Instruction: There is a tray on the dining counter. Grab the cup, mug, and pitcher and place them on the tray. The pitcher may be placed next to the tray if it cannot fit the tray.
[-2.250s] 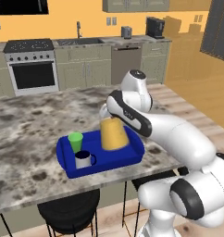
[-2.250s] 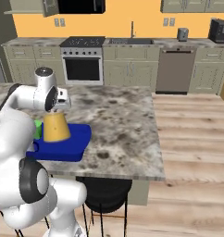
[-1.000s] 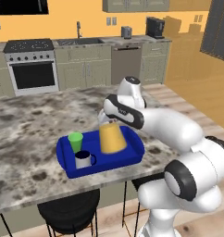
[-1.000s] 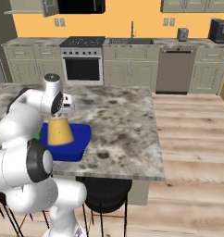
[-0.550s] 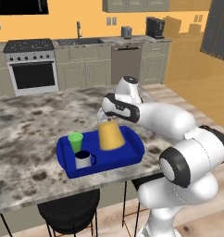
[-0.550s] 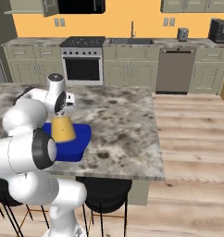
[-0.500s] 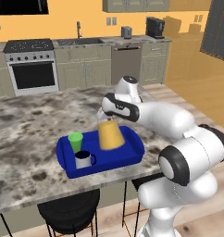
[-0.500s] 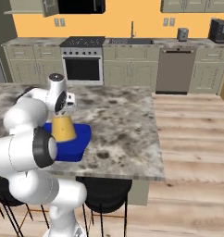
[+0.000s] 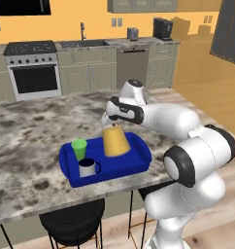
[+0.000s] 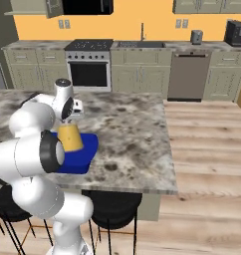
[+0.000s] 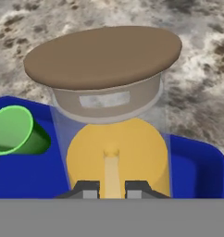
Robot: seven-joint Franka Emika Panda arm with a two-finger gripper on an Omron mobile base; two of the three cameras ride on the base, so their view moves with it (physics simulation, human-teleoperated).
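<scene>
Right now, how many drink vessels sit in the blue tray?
3: a small green handleless cup at the rear left, a grey dark-handled mug in front of it, and a clear conical orange-filled pitcher at the centre.

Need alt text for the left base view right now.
The gripper is shut on the pitcher, which stands in the blue tray on the dining counter, right of the green cup and grey mug.
</scene>
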